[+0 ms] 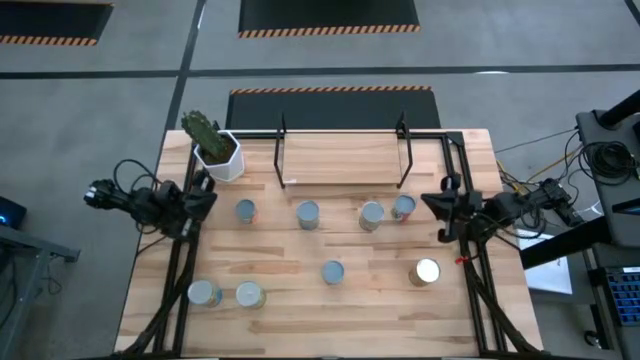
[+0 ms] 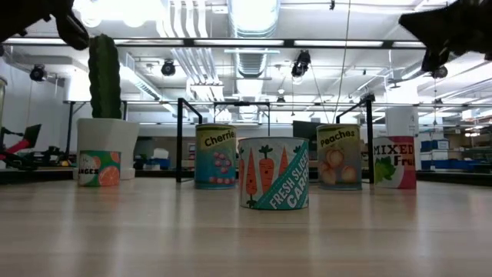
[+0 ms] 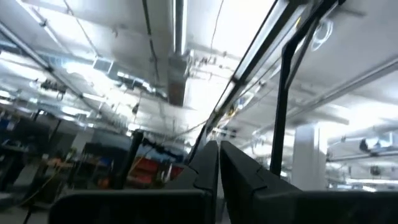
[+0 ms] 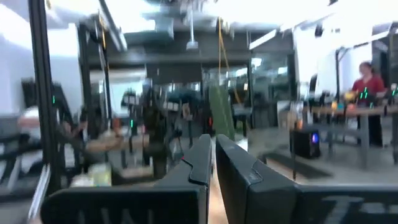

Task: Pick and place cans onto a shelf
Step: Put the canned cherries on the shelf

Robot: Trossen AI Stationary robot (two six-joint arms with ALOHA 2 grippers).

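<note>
Several cans stand upright on the wooden table, none touched: a row (image 1: 308, 214) in front of the shelf, one at the middle (image 1: 333, 272), a white-topped one (image 1: 426, 272) and two near the front left (image 1: 204, 293). The low view shows the carrots can (image 2: 274, 173) nearest. The shelf (image 1: 343, 160), a light-wood board with black uprights, stands at the table's far edge with nothing on it. My left gripper (image 1: 205, 195) is at the table's left edge, shut (image 3: 219, 152) and tipped up. My right gripper (image 1: 432, 203) is at the right edge, shut (image 4: 213, 146).
A white hexagonal pot with a cactus (image 1: 218, 152) stands at the far left corner beside the shelf. Black frame rails (image 1: 178, 270) run along both table sides. A person (image 4: 368, 93) stands far off in the room. Bare tabletop (image 1: 330, 320) lies along the near edge.
</note>
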